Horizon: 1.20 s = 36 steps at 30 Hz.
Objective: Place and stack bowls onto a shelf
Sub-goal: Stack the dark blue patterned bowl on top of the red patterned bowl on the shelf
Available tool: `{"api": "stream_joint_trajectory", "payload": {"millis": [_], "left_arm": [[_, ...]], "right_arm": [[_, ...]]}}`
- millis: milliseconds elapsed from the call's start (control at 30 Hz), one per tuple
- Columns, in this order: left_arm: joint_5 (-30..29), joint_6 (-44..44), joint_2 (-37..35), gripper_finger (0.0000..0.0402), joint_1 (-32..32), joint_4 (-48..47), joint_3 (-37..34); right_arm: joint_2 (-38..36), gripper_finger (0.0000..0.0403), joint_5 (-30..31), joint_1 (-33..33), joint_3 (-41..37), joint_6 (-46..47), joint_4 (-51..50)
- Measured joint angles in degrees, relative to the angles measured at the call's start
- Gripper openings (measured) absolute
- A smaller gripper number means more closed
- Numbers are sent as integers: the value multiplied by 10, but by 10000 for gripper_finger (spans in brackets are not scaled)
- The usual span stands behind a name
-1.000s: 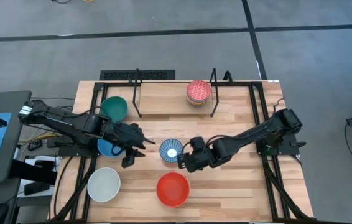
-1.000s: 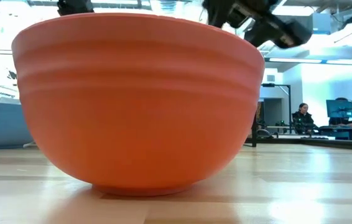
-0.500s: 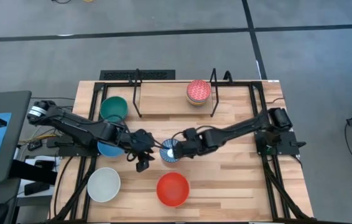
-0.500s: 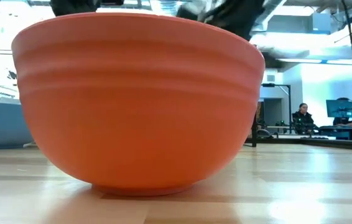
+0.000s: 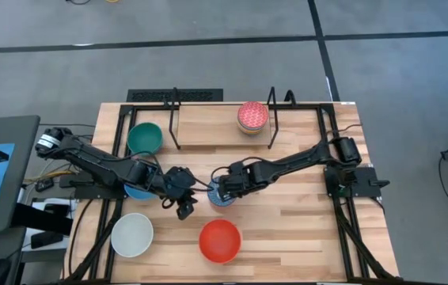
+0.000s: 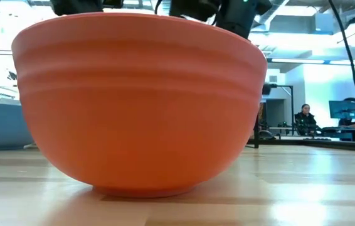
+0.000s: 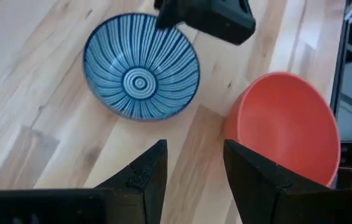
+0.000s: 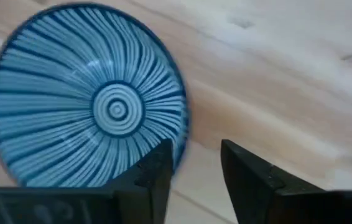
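Note:
The blue-and-white patterned bowl point(image 5: 218, 194) stands upright on the tabletop, seen too in the left wrist view point(image 7: 140, 65) and the right wrist view point(image 8: 89, 106). My right gripper point(image 5: 219, 190) point(image 8: 196, 168) is open right over its rim, one finger above the inside and one outside. My left gripper point(image 5: 184, 206) point(image 7: 194, 165) is open, well above the table just left of that bowl. On the shelf point(image 5: 216, 133) stands the pink-red patterned bowl point(image 5: 252, 116), and left of the shelf the green bowl. A plain blue bowl point(image 5: 134, 190) lies partly under my left arm.
The red bowl point(image 5: 220, 241) point(image 7: 288, 127) stands near the table's near edge and fills the low view point(image 6: 137, 103). The white bowl point(image 5: 132, 234) sits at the near left. Two black wire brackets point(image 5: 175, 119) point(image 5: 271, 119) rise from the shelf. People sit far behind point(image 6: 306, 119).
My right gripper has moved toward the table's left, from the right of the blue-and-white patterned bowl to above its rim. My left gripper has reached toward the right, closer to the same bowl, then held still. No bowl has moved.

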Motion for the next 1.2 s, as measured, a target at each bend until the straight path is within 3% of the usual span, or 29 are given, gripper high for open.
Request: {"api": "stream_joint_trajectory", "payload": {"millis": [300,1200], "left_arm": [[-18,-22,-1,141,-13,-5,-1],[-38,-1,-1,141,-15,-5,-1]], "right_arm": [[3,125,-9,0,1,-12,11],[3,117,-13,-5,1,-20,13]]}}
